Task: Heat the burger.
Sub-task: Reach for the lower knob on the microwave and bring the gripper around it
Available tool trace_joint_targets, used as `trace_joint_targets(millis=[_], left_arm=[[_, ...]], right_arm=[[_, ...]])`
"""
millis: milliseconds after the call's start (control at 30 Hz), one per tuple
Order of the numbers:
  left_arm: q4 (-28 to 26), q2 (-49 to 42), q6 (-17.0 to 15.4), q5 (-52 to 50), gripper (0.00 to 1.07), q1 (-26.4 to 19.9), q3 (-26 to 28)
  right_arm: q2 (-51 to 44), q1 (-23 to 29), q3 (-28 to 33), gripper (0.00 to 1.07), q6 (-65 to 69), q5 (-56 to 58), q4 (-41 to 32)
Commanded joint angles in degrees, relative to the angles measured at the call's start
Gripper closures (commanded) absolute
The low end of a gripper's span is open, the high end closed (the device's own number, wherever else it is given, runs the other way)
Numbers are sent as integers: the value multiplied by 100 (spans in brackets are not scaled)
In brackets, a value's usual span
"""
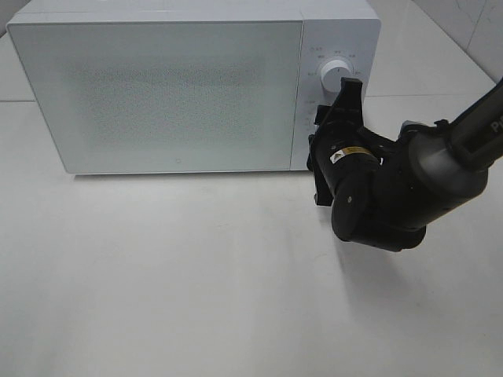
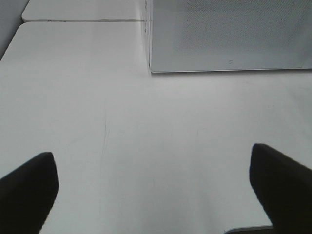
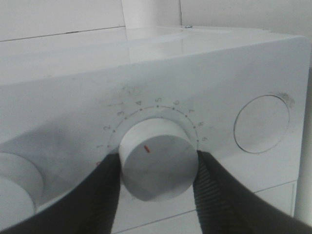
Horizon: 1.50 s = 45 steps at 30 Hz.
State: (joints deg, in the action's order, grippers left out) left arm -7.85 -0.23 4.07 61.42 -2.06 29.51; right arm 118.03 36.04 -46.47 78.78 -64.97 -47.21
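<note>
Your right gripper (image 3: 156, 158) grips the microwave's (image 1: 196, 9) timer knob (image 3: 157, 168), set to turn it; the left gripper (image 2: 151, 151) hangs open above the desk (image 2: 122, 97). The burger is unseen, presumably behind the shut door (image 1: 157, 94).

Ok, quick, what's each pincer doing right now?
Left pincer: open, holding nothing.
Right pincer: closed on a microwave knob.

Shut wht microwave (image 1: 173, 94), dial (image 3: 158, 158), wht table (image 1: 196, 275)
</note>
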Motion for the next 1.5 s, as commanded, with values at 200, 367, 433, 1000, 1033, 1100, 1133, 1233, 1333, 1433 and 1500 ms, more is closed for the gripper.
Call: trace_joint_targets(millis=[200,367,433,1000,1033,1100,1133,1233,1333,1433,1500], left_arm=[[-17,-132,-29,11,7,-11,6],[-17,-132,-29,11,7,-11,6],[-17,-132,-29,11,7,-11,6],[-17,-132,-29,11,7,-11,6],[-17,-132,-29,11,7,-11,6],[-17,-132,-29,11,7,-11,6],[-17,-132,-29,11,7,-11,6],[-17,-132,-29,11,7,-11,6],[-17,-132,-29,11,7,-11,6],[-17,-132,-29,11,7,-11,6],[-17,-132,-29,11,7,-11,6]], right_arm=[[-103,-201,-413,74,-103,-1553,269],[-103,-201,-413,69,-344,-1547,304],[-103,-201,-413,62,-481,-1541,304],[-103,-201,-372,45,-900,-1524,476],[-103,-201,-372,45,-900,-1524,476],[-143,-201,-304,45,-928,-1536,476],[-206,-201,-218,45,-1020,-1536,504],[-281,-201,-109,43,-1157,-1536,642],[-298,-201,-34,42,-1335,-1518,922],[-298,-201,103,40,-1524,-1404,1192],[-344,-201,241,40,-1770,-1238,1226]])
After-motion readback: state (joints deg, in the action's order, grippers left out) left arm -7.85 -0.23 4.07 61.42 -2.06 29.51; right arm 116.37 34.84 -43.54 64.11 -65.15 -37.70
